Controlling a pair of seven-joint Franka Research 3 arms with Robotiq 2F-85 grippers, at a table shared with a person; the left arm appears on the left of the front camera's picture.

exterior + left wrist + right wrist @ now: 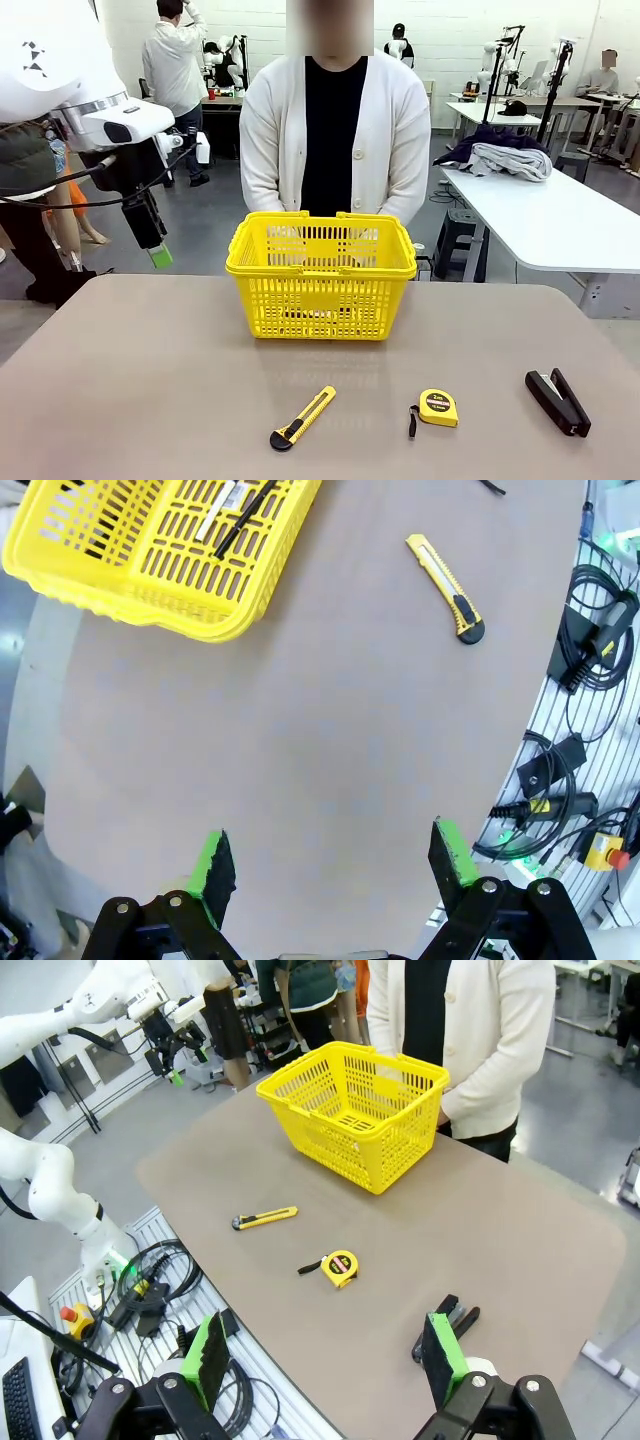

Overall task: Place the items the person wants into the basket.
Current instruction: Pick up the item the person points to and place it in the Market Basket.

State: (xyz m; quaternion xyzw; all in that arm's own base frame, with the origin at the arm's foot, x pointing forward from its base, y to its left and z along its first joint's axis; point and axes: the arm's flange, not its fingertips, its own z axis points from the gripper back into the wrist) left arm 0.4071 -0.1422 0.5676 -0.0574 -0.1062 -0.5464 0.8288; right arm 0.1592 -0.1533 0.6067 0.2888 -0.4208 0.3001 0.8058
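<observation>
From where I'm standing, the pen and the white marker are lying in the bottom of the yellow basket. It sits at the far middle of the counter, right in front of the person. So I reckon the tape measure is what's left. It's lying flat on the near side of the counter, a bit right of middle. The utility knife is to its left and the stapler is well off to its right, and nothing touches it.

Both arms are empty. The left fingers are spread wide and hang up by the far-left corner of the counter, away from everything. The right fingers are just as wide, high over the near-right edge, looking down toward the tape measure.

If it were me, I'd send the right arm, since it's on that side. Come straight down over the case and turn the wrist so the fingers straddle the body, not the little black strap sticking out to its left. Close across the middle so it can't squirt out sideways. Lift it clear over the basket rim, then let go low so it doesn't bounce out. Leave the knife and stapler alone.
</observation>
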